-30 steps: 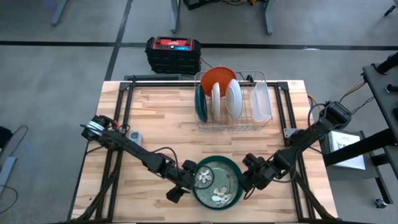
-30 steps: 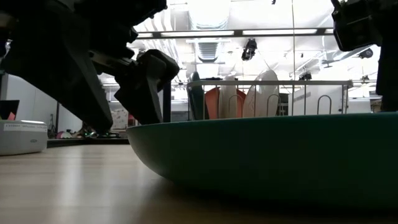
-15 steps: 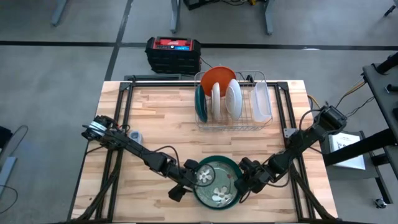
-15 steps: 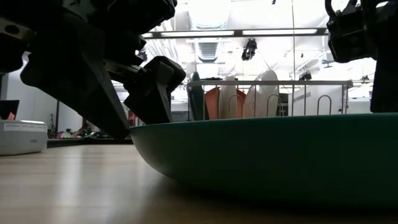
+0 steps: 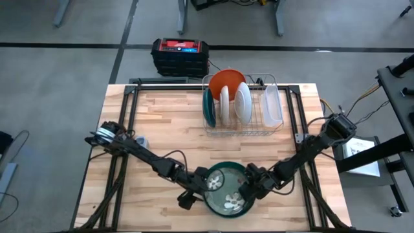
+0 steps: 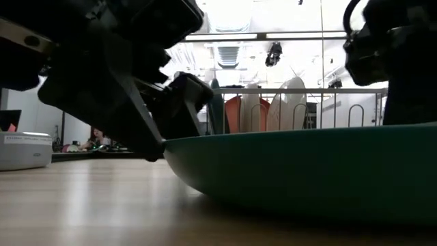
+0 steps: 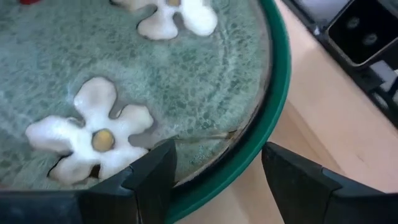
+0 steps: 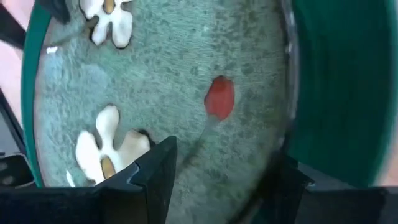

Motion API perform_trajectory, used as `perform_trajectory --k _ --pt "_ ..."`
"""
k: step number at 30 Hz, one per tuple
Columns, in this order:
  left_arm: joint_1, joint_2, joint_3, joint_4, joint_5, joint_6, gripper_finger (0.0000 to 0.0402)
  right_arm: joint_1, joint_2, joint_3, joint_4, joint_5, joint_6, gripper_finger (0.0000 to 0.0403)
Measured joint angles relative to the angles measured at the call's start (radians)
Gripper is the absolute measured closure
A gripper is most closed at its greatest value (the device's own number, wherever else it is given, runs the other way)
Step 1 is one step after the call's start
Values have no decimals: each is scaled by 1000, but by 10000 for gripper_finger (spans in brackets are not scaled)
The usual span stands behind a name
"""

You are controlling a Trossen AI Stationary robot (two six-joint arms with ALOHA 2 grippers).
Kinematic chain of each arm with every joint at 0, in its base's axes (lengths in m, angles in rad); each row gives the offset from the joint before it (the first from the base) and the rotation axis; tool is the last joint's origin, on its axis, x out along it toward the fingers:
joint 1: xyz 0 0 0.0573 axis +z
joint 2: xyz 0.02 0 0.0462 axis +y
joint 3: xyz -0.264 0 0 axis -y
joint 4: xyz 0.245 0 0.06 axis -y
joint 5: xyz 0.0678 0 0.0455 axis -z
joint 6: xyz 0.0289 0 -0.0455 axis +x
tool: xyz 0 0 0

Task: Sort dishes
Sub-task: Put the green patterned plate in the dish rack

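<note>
A dark green bowl [image 5: 226,171] sits on the table near its near edge, with an olive green plate with pale flowers [image 5: 227,189] lying inside it. My left gripper [image 5: 198,188] is open at the bowl's left rim. In its wrist view, one finger [image 7: 146,180] is over the floral plate and the other [image 7: 298,180] is outside the rim [image 7: 273,130]. My right gripper [image 5: 248,189] is open at the right rim. It has one finger [image 8: 152,174] over the floral plate [image 8: 155,81] and the other toward the bowl's green wall [image 8: 339,87]. My left gripper stands astride the bowl's left rim [image 7: 249,165], slanting down from the table's left; I cannot tell whether a finger touches it. My right gripper reaches in over the right side from the table's right, astride the floral plate's edge [image 8: 287,74]; whether it touches does not show.
A silver wire rack [image 5: 249,129] at the table's far middle holds upright dark green [image 5: 208,107], orange [image 5: 228,81] and white [image 5: 243,102] dishes, with a clear tray [image 5: 272,107] at its right end. A small grey device [image 5: 140,142] lies at the left. Bare wood lies between rack and bowl.
Both grippers have closed in on the bowl. The left one has moved slightly down at its left rim, and the right one has moved left over its right rim. In the low view the bowl's left edge now stands farther toward the table's right.
</note>
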Motion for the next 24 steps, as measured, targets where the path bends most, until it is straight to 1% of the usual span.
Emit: perform_trajectory --k 5,10,14,18,21,22,24 --pt "19 29 0 41 75 4 171 -11 38 0 65 5 -36 222" --pt "23 31 0 45 91 16 171 -14 49 0 82 24 -52 241" --pt "23 31 -2 44 95 24 171 -14 48 -1 89 72 -80 278" --pt "23 32 -3 43 102 22 171 -16 44 1 96 128 -115 328" --pt "23 32 -4 43 103 15 171 -16 40 3 102 150 -128 367" --pt "23 31 -4 45 103 13 171 -15 35 4 100 155 -129 373" --pt "24 28 -4 46 105 12 171 -13 22 4 85 163 -140 374"
